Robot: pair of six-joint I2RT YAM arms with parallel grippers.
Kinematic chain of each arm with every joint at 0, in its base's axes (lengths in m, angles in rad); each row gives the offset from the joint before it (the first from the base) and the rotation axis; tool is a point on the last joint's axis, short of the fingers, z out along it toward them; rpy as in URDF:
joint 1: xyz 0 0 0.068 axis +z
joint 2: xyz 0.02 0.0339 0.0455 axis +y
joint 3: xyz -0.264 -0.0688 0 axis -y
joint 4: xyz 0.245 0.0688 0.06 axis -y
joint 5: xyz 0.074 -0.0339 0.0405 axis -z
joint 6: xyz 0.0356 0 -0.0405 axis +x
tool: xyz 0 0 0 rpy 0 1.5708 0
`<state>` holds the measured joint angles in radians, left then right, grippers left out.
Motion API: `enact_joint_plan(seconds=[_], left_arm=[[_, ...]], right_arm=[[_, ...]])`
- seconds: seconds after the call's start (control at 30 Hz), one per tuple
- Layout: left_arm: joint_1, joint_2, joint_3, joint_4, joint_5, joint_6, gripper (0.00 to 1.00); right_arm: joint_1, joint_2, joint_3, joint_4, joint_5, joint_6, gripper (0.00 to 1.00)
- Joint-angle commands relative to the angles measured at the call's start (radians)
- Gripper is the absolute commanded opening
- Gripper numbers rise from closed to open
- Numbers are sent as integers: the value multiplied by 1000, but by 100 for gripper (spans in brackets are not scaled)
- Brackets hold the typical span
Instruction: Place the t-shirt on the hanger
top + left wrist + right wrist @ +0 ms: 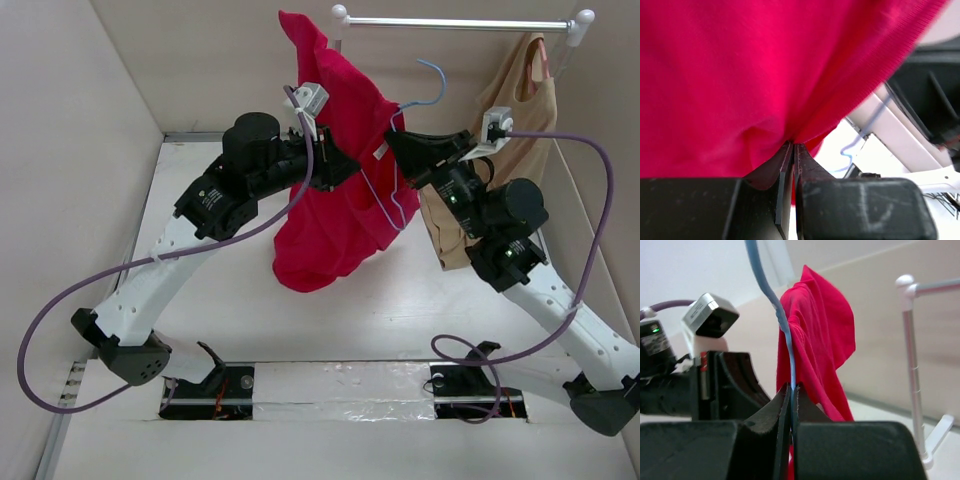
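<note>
A: Starting low: holding everything up off the bench. Pinching a fold of the t-shirt in the left gripper, fingers pressed together on the red cloth.

B: And nipping the hanger with the right gripper, squeezed tight on the thin blue wire, hook pointing up.

A: Looks like the threading step, working one hanger shoulder into the shirt. Hanging bunched mostly from the hanger's upper shoulder inside it, though, and sagging toward the bench. Hard to locate the neck opening from here.

B: So find the collar first. Aim near the small white label, just beside the right gripper.

A: Clamp that wire firmly; thin enough to twist in the grip, probably. Feed the lower corner in slowly, and lift with the left to spread the opening.

B: Avoid snagging fabric on the hook. No yanking, or risk slipping off that one fold.

A: Farther back, steer clear of the rail and the beige top hanging from it.
</note>
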<state>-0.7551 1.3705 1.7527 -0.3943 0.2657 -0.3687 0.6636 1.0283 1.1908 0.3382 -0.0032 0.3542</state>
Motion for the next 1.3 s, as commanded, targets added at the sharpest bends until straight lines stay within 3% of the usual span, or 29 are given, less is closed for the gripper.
enact_joint_plan(seconds=[0.0, 0.27, 0.3, 0.4, 0.53, 0.8, 0.93, 1.27], left_arm=[[-6, -2, 36, -31, 27, -9, 0], [-6, 2, 79, -9, 38, -7, 1], [-6, 5, 96, -12, 27, -6, 12], [-6, 24, 172, -12, 4, 2, 33], [-6, 24, 235, 58, -62, -27, 47], [83, 159, 413, 94, -118, -222, 51], [83, 226, 487, 83, -132, -257, 54], [83, 297, 508, 60, -152, -279, 60]], right_arm=[[-1, 38, 59, 180, 105, -63, 0], [-1, 85, 110, 164, 137, -78, 0], [-1, 87, 110, 162, 140, -81, 0], [-1, 85, 102, 140, 143, -83, 0], [10, 65, 72, 128, 155, -84, 0], [37, 50, 64, 70, 170, -104, 0], [37, 58, 69, 56, 166, -109, 0], [65, 73, 96, 24, 170, -129, 0]])
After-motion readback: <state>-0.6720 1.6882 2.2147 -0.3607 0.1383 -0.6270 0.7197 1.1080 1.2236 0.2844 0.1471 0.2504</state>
